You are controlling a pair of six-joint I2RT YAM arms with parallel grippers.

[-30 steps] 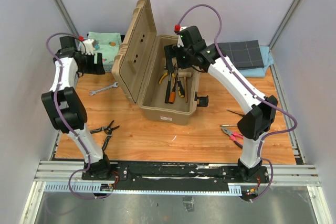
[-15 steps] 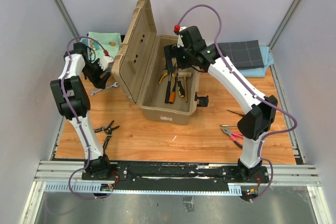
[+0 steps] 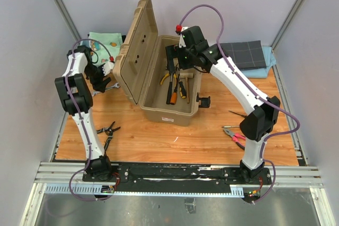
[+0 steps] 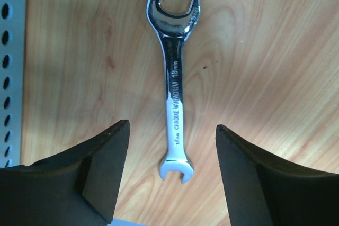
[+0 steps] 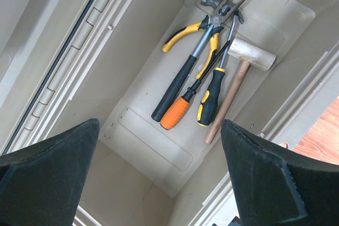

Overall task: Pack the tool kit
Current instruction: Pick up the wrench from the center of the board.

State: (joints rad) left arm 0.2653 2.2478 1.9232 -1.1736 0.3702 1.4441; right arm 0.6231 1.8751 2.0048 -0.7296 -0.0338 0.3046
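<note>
Left gripper (image 4: pixel 172 130) is hovering, jaws apart, astride wrench (image 4: pixel 174 78); I'm logging several tools (image 5: pixel 183 78) in box (image 3: pixel 175 112), pliers (image 3: pixel 108 128) lower left waiting.

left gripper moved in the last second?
Yes. In the top view the left gripper has swung right, away from the blue basket toward the open toolbox lid, and now hangs over the wrench, jaws open.

Three cloths at the back.
Far left, a pale green patterned cloth (image 3: pixel 108 39); far right, a folded dark grey cloth (image 3: pixel 241 54) on a light blue one.
</note>
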